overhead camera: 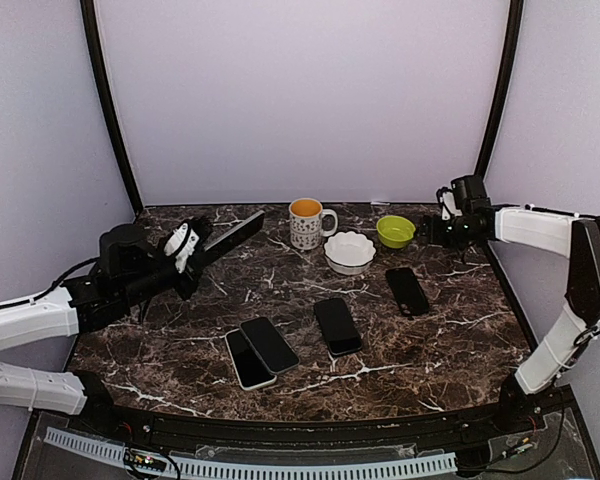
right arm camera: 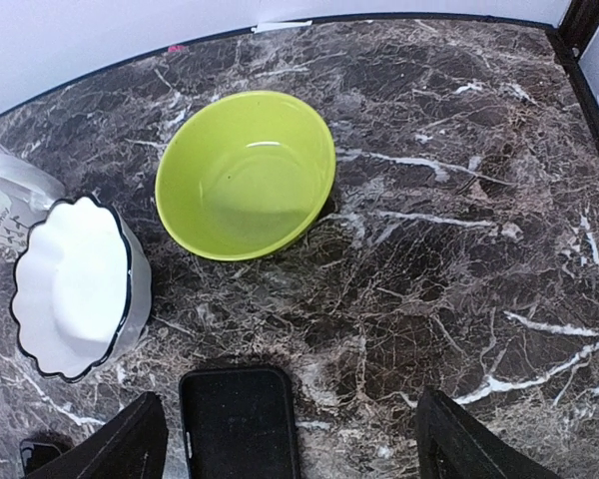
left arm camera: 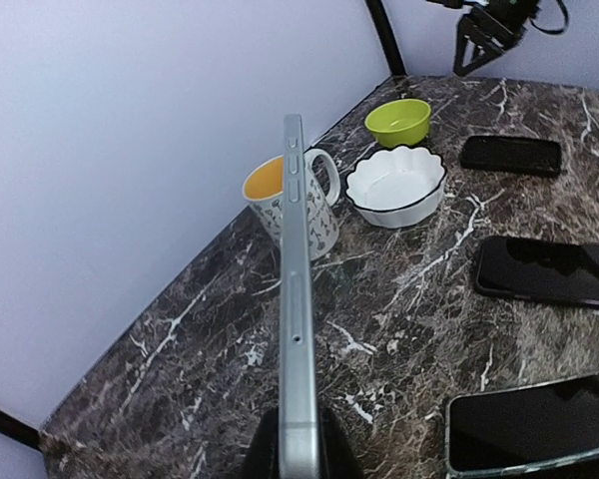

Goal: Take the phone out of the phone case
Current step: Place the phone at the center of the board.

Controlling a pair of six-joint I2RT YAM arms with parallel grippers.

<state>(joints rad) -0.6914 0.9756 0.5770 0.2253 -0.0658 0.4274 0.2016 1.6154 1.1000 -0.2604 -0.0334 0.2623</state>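
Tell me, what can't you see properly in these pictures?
- Left wrist view: the held phone is edge-on, hiding its screen and back; the bottom edge cuts off the left jaws.
- Right wrist view: the left edge cuts off the mug, the bottom edge a black slab.
- Top view: the overlapping pair of slabs is too small to tell phone from case.

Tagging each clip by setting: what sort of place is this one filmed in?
Probably a robot test booth, not a home: plain pale walls with black frame poles enclose a marble-pattern table, two arms are bolted at its edge, and phones, a mug and bowls are laid out as props.
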